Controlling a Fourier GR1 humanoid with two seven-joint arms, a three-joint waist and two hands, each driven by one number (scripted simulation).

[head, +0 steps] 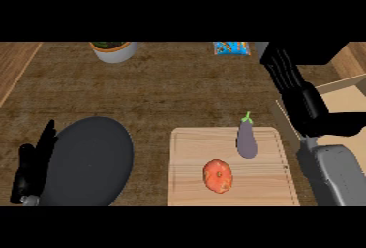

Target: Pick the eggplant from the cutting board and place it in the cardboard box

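You're seeing the eggplant (247, 140) lying on the cutting board (193, 189) beside a tomato (218, 175). Right hand (304, 99) is hovering fingers straight, released, before the cardboard box (343, 89). Left hand (32, 164) is resting open by the dark plate (89, 162).

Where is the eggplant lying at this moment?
In the head view, the eggplant lies on the cutting board, near its upper right corner, stem pointing away from the robot. The tomato is just below-left of it, and the right hand is to its right.
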